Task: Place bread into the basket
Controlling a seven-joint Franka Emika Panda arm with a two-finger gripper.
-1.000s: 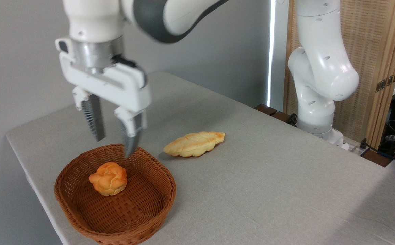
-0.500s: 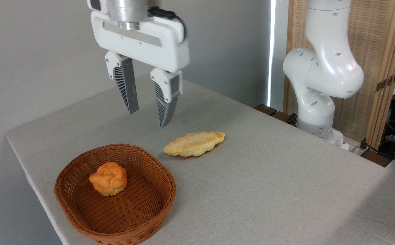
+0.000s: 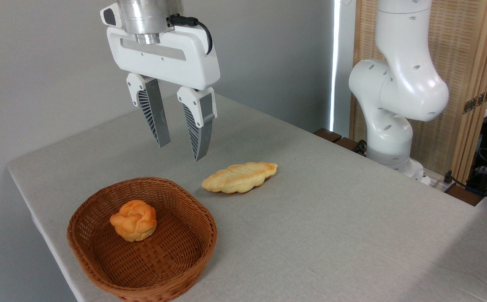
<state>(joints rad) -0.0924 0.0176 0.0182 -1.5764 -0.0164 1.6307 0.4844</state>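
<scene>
Since the bread [image 3: 134,225] sits inside the basket [image 3: 203,235], the job looks done, and the gripper [image 3: 180,152] hangs above the desk [image 3: 331,218] with jaws apart and empty.

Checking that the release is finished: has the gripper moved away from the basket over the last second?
Yes. The gripper, open and empty, has risen and shifted right, off the basket where the bread lies.
</scene>
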